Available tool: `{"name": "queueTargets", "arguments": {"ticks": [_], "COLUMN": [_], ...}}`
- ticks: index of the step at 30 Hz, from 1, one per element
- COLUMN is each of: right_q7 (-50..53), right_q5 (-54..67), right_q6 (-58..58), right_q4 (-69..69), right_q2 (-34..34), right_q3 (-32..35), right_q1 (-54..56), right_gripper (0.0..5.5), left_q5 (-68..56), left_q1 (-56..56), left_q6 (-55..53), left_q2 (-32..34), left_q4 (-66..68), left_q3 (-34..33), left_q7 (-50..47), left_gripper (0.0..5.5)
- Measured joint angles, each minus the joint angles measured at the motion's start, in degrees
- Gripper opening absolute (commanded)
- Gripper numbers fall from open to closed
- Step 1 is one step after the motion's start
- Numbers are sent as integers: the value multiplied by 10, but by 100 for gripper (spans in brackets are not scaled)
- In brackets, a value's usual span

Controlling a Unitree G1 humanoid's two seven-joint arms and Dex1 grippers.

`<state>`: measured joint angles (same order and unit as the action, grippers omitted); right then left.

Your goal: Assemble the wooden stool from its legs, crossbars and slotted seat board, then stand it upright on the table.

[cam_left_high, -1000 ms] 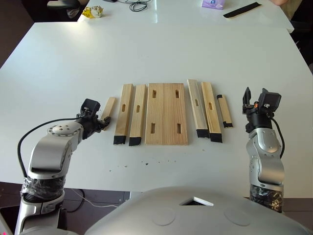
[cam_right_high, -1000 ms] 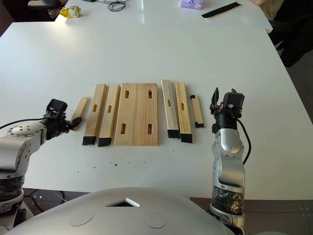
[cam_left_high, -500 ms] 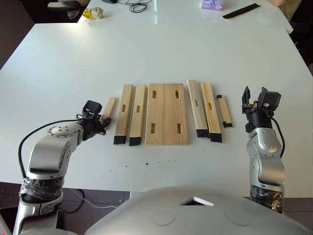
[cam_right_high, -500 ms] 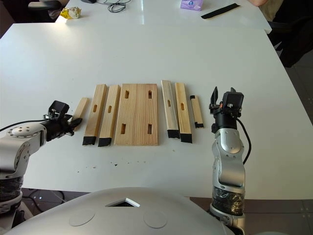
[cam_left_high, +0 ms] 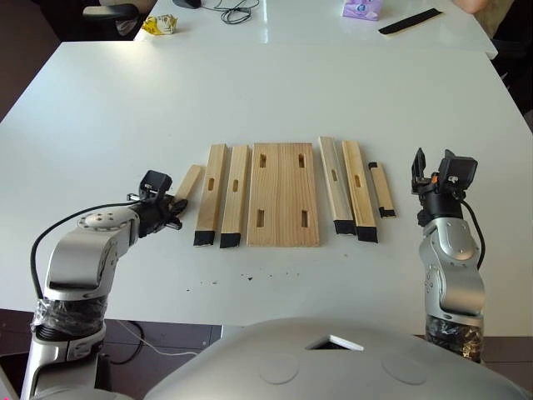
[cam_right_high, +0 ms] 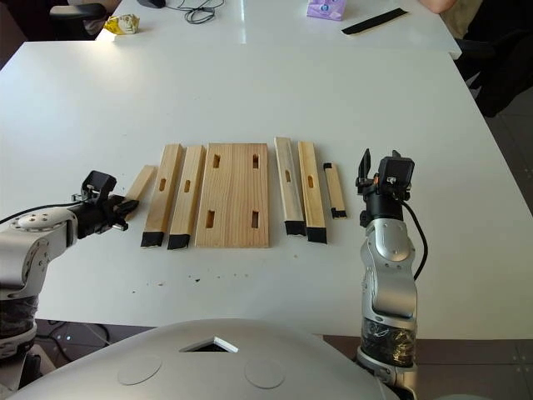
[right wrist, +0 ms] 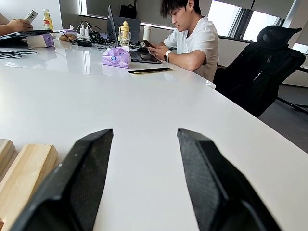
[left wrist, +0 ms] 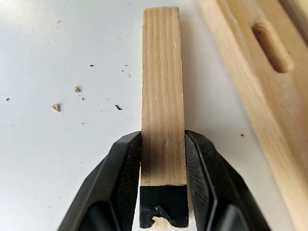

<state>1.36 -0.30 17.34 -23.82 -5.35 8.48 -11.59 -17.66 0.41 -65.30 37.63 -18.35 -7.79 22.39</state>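
On table (cam_left_high: 333, 92), left gripper (left wrist: 162, 140) pinches short crossbar (left wrist: 161, 72) at black-taped end; right gripper (right wrist: 144, 134) spread.

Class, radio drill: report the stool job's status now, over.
Left pincer shut on the leftmost short bar, bar lying on the table. Right pincer open, holding nothing. Seat board flat, nothing joined yet. Nothing in the way.

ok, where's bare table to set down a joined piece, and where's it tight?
Widest free patch: table beyond the seat board, up to the tissue pack and black strip. Also the near strip between the parts' ends and the table edge. Tight: the row of legs beside the board, and around the left claw gripping the short crossbar.
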Motion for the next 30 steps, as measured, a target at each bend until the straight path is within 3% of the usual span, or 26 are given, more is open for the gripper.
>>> {"name": "queueTargets", "arguments": {"ticks": [7, 14, 19, 25, 30], "right_q7": [-8, -93, -239, -416, -544], "right_q5": [4, 134, 281, 444, 547], "right_q6": [0, 67, 142, 255, 324], "right_q4": [3, 15, 43, 67, 95], "right_q2": [-16, -74, -147, -241, -295], "right_q3": [15, 92, 106, 93, 79], "right_q1": [24, 113, 189, 280, 333], "right_gripper": [248, 248, 248, 248, 248], "left_q5": [-8, -20, -112, -301, -387], "left_q1": [-127, -266, -296, -313, -298], "left_q6": [-1, 181, 251, 215, 169], "left_q2": [-2, -26, -99, -194, -198], "left_q4": [77, 68, 31, -4, 3], "left_q3": [-47, -66, -35, -22, -3], "left_q7": [-10, 6, 91, 146, 203], "left_gripper": [131, 131, 131, 131, 131]}}
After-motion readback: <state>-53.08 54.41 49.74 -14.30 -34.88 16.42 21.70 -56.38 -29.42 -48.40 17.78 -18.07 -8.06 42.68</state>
